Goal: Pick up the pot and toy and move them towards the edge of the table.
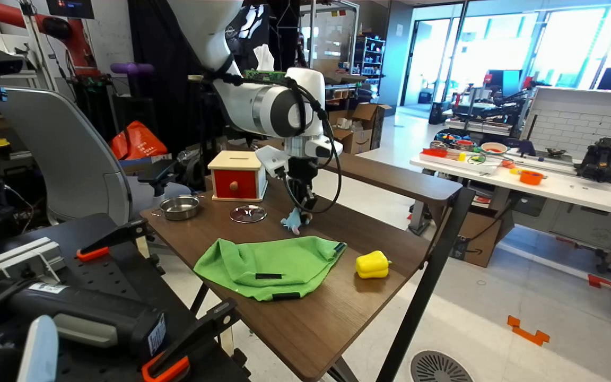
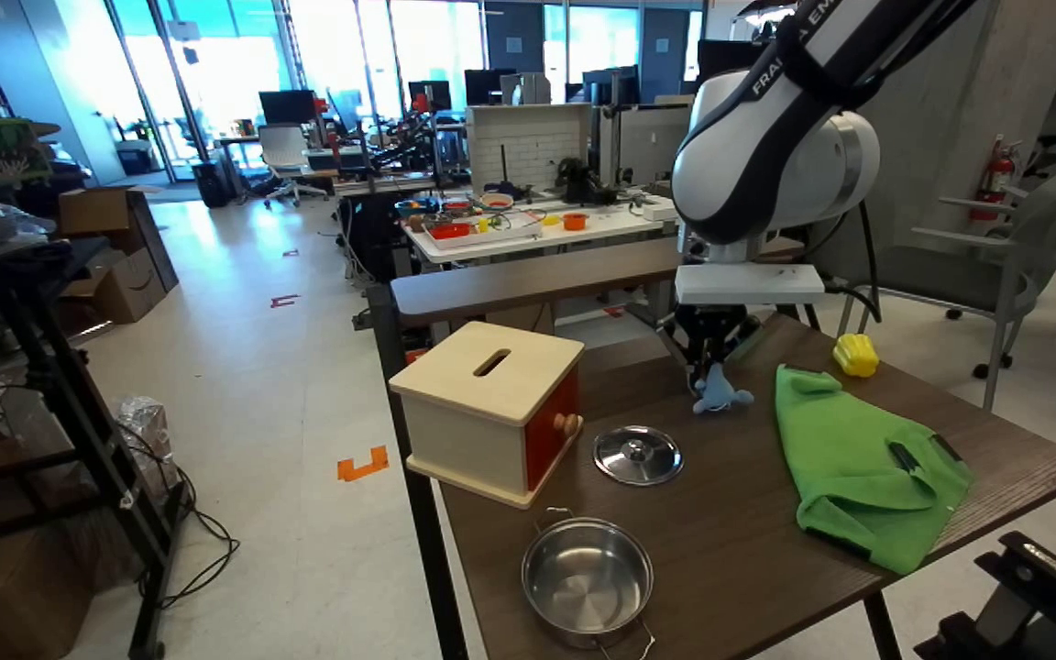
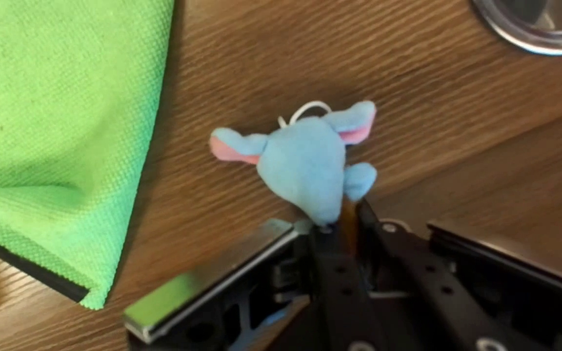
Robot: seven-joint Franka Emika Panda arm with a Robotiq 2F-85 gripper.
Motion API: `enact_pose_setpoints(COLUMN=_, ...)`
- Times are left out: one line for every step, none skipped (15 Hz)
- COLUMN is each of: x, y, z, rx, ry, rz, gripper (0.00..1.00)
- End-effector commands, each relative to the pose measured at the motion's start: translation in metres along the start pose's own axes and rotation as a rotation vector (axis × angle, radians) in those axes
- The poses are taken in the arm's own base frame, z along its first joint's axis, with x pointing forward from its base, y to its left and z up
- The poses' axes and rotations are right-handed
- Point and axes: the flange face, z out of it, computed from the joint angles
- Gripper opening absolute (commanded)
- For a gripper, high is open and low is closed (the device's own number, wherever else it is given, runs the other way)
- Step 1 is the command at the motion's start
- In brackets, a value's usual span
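Note:
The toy, a pale blue plush with pink-lined ears and a white loop (image 3: 305, 161), is at my fingertips in the wrist view. It also shows in both exterior views (image 1: 291, 220) (image 2: 719, 392), low over or touching the dark brown table (image 1: 332, 329) (image 2: 730, 532). My gripper (image 3: 347, 222) points down and is nearly closed on the toy; the exact contact is hidden under its head. The gripper also shows in both exterior views (image 1: 304, 204) (image 2: 704, 367). The silvery pot (image 1: 180, 209) (image 2: 588, 577) stands upright near a table corner, apart from the gripper. It is out of the wrist view.
A metal lid (image 1: 248, 214) (image 2: 638, 456) lies between pot and toy. A red-fronted wooden box (image 1: 236, 175) (image 2: 491, 412) stands behind it. A green cloth (image 1: 279, 265) (image 2: 867, 467) and a yellow pepper (image 1: 373, 265) (image 2: 856, 355) lie on the table.

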Motion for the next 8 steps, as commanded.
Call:
enact_pose_setpoints(x=-0.038, y=-0.010, z=-0.031, rx=-0.007, ry=-0.084, rz=-0.059, gripper=0.03)
enact_pose_setpoints(x=-0.050, y=-0.013, z=-0.038, rx=-0.012, ry=-0.100, rz=-0.083, gripper=0.03)
enact_pose_setpoints(x=-0.066, y=-0.014, z=-0.047, rx=-0.020, ry=-0.099, rz=-0.107, gripper=0.03)
enact_pose_setpoints(x=-0.078, y=-0.016, z=-0.056, rx=-0.028, ry=-0.102, rz=-0.133, gripper=0.03)
enact_pose_setpoints(x=-0.093, y=-0.018, z=-0.064, rx=-0.043, ry=-0.119, rz=-0.167, gripper=0.03)
enact_pose_setpoints(x=-0.108, y=-0.017, z=-0.071, rx=-0.056, ry=-0.128, rz=-0.198, gripper=0.03)
enact_pose_setpoints(x=-0.125, y=-0.016, z=-0.076, rx=-0.070, ry=-0.140, rz=-0.236, gripper=0.03)
enact_pose_setpoints(x=-0.140, y=-0.015, z=-0.078, rx=-0.081, ry=-0.156, rz=-0.266, gripper=0.03)
